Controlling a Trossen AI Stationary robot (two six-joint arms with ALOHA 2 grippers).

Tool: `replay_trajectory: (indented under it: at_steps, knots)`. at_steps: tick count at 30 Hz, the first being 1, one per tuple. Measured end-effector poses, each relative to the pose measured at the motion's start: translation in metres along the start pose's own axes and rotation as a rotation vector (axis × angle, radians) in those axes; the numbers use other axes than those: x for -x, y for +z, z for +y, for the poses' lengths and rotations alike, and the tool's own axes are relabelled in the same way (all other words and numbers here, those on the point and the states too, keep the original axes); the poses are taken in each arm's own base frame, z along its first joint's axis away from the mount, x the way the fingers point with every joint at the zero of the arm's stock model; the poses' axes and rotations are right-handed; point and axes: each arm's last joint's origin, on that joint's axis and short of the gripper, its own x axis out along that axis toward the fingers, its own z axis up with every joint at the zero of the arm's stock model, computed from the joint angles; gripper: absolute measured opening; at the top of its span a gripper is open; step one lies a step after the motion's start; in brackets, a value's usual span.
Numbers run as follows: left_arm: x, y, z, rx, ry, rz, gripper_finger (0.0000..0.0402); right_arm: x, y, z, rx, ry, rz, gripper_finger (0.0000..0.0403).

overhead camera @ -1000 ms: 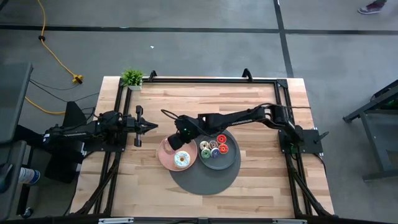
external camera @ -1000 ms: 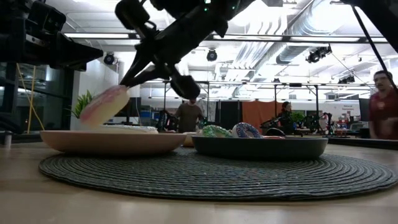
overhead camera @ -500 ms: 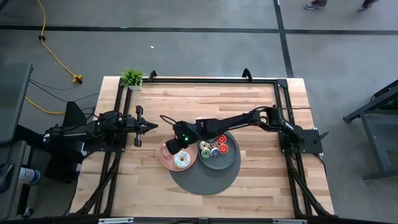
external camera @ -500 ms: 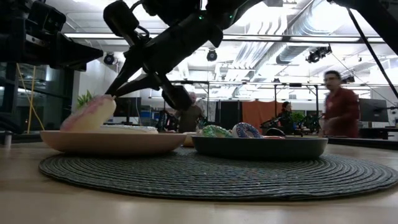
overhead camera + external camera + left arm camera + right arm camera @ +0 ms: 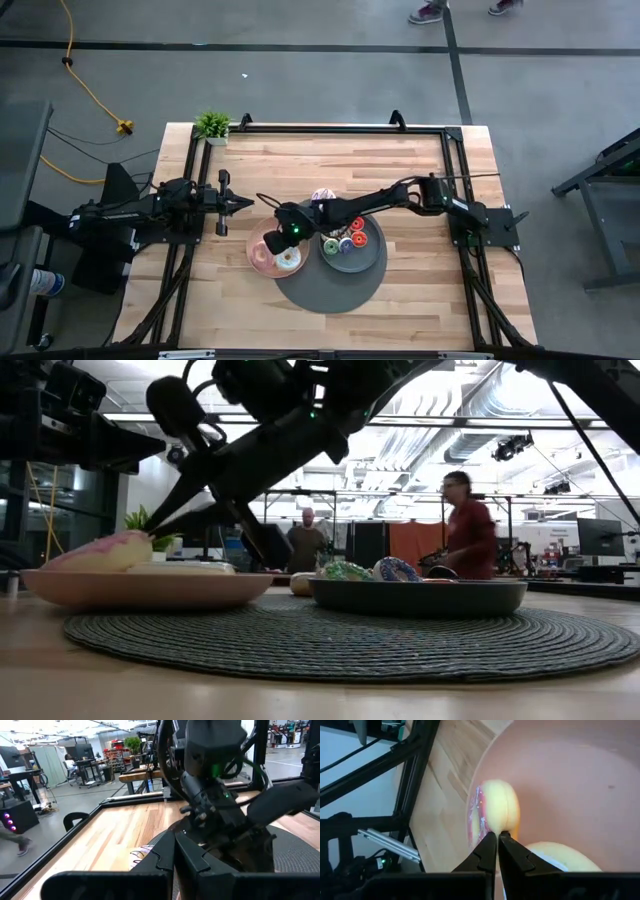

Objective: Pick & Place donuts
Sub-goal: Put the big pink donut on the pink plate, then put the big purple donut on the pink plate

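My right gripper (image 5: pixel 498 836) reaches over the pink plate (image 5: pixel 254 262) from the table's right and is shut on a pink-iced donut (image 5: pixel 495 812) at the plate's left side. A white-iced donut (image 5: pixel 291 260) lies flat on the same plate. Several tiny donuts (image 5: pixel 345 240) lie in the grey plate (image 5: pixel 420 597). Another larger donut (image 5: pixel 322 196) lies on the table beyond the arm. My left gripper (image 5: pixel 175 840) waits shut at the table's left (image 5: pixel 240 203). My right gripper pinches the pink-iced donut by its near rim (image 5: pixel 498 829), only at the fingertips (image 5: pixel 490 842). The fingers slant down from the table's right. The donut (image 5: pixel 100 550) lies tilted, its far side up on the plate's left rim (image 5: pixel 40 575).
Both plates sit on a round dark woven mat (image 5: pixel 330 290). A small potted plant (image 5: pixel 212 124) stands at the far left corner. A black frame (image 5: pixel 340 128) borders the table. People move in the room behind (image 5: pixel 470 525).
My right gripper moved down and toward the table's left with the pink-iced donut. The donut went from hanging above the pink plate to lying tilted on the plate's left side. The pink plate slid a little toward the left.
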Motion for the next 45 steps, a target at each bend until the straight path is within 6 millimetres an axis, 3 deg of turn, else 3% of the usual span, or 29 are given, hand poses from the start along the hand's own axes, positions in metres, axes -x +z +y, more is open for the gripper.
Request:
replay_trajectory:
  at_steps: [12,25,30,38,45]
  knots:
    - [0.0,0.0,0.0,0.0,0.0,0.0,0.0001,-0.001,0.002,-0.003,0.013,-0.006,-0.007,0.0027]
    - [0.0,0.0,0.0,0.0,0.0,0.0,0.0001,-0.001,0.002,-0.003,0.034,-0.006,-0.006,0.0176]
    - [0.0,0.0,0.0,0.0,0.0,0.0,0.0001,-0.001,0.003,-0.002,0.036,0.007,-0.01,0.0214]
    - [0.0,0.0,0.0,0.0,0.0,0.0,0.0001,0.004,0.008,0.002,0.07,0.027,-0.028,0.0227]
    - [0.0,0.0,0.0,0.0,0.0,0.0,0.0001,0.024,0.018,0.011,0.133,-0.005,-0.053,0.0227]
